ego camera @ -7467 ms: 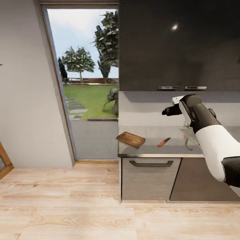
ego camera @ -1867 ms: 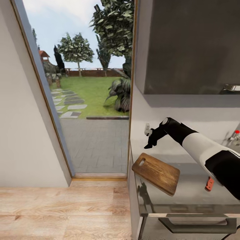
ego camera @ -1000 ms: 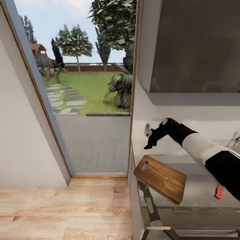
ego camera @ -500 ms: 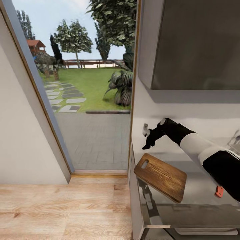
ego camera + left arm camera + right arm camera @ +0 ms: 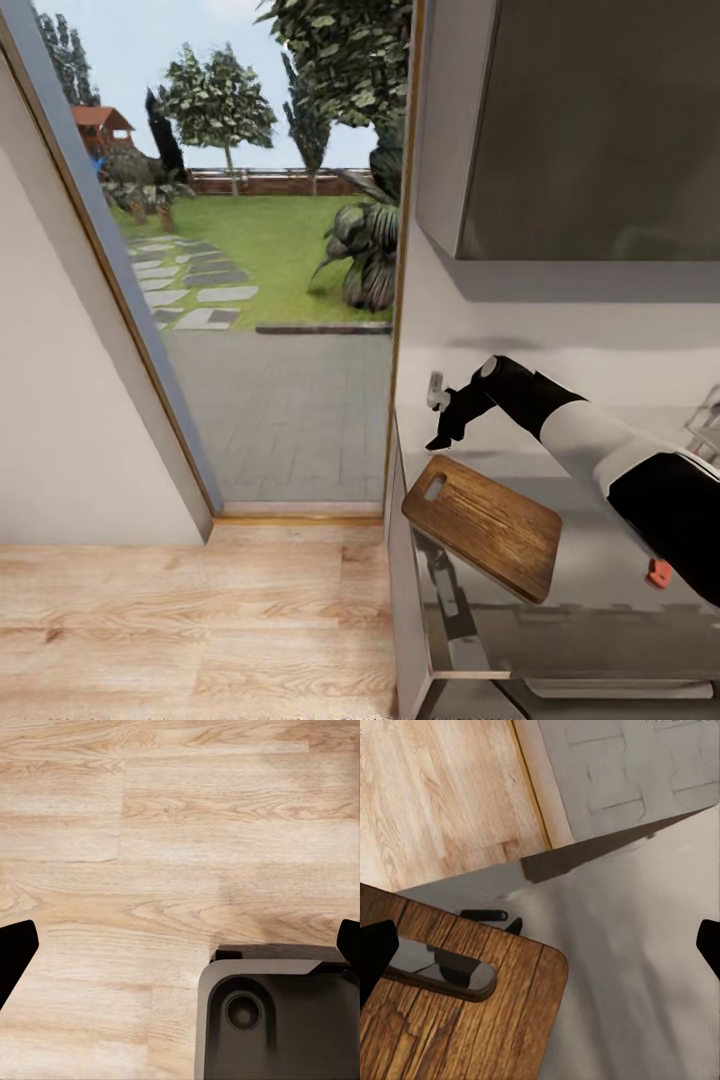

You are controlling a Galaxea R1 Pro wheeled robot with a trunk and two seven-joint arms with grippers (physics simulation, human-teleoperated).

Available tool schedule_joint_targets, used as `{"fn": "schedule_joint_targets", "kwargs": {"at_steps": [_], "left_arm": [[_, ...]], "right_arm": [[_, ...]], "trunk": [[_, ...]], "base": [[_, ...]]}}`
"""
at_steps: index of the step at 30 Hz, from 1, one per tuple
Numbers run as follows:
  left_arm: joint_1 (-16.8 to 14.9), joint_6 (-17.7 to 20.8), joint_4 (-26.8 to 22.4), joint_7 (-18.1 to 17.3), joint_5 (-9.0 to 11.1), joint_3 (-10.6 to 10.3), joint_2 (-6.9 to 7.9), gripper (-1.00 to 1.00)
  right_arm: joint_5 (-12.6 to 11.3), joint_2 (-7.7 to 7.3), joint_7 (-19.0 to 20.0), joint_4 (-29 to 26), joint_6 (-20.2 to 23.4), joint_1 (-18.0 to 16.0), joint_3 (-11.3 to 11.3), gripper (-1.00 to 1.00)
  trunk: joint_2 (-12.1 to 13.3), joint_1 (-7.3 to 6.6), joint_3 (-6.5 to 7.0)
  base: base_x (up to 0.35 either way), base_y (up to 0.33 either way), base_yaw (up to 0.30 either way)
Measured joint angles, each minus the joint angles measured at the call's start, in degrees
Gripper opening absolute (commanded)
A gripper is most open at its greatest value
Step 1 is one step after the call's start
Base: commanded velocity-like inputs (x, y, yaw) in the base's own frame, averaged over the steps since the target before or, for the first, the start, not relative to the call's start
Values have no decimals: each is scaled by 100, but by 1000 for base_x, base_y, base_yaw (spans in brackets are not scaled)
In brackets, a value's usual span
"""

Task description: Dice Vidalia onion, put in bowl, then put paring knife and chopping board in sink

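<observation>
The wooden chopping board (image 5: 480, 525) lies on the grey countertop (image 5: 600, 590), its handle-hole corner jutting past the counter's left end. My right gripper (image 5: 438, 415) hovers just above and behind that corner, open with nothing in it. In the right wrist view the board (image 5: 457, 1020) and its hole sit below the gripper (image 5: 540, 945), whose fingertips (image 5: 375, 952) stand far apart. The paring knife's red handle (image 5: 658, 572) peeks out from under my right forearm. My left gripper (image 5: 180, 945) hangs open over the wooden floor. The onion and bowl are out of view.
A dark wall cabinet (image 5: 590, 130) hangs over the counter, and part of a faucet (image 5: 706, 420) shows at the right edge. An open doorway (image 5: 270, 300) to the garden is left of the counter. My own base (image 5: 277, 1020) sits on the floor.
Since 7.5 s ago the robot has come close to the counter's left end and the right arm has come down over the board. In the last second only the camera drifted slightly.
</observation>
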Motion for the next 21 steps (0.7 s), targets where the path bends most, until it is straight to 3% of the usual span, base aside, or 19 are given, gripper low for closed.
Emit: {"fn": "schedule_joint_targets", "kwargs": {"at_steps": [10,21], "left_arm": [[0,8,8,0,-2,0,-3,100],[0,9,9,0,-3,0,-5,100]], "right_arm": [[41,4,3,277,-395,10,394,100],[43,7,3,290,-419,10,438,100]], "trunk": [[0,0,-93],[-1,0,-195]], "base": [[0,0,0],[0,0,0]]}}
